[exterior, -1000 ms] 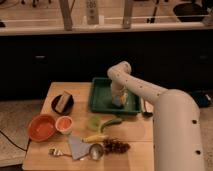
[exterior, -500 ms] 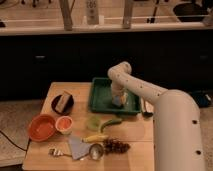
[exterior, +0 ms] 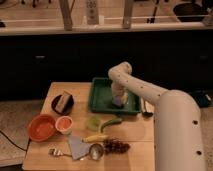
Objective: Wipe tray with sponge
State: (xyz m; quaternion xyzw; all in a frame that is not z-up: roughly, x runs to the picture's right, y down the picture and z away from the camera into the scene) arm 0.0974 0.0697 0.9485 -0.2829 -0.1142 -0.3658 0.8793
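The dark-green tray (exterior: 101, 98) lies at the back middle of the wooden table. My white arm reaches in from the right and bends down into the tray. My gripper (exterior: 118, 101) is low over the tray's right half. A small bluish-purple sponge (exterior: 118, 102) shows at its tip, pressed against or just above the tray floor. The arm's wrist hides most of the gripper.
A tan wedge block on a dark plate (exterior: 63, 102) sits left of the tray. An orange bowl (exterior: 41, 127), a small orange cup (exterior: 64, 123), a green cup (exterior: 93, 122), a green pepper (exterior: 111, 122), a banana (exterior: 95, 137), grapes (exterior: 116, 146) and utensils lie in front.
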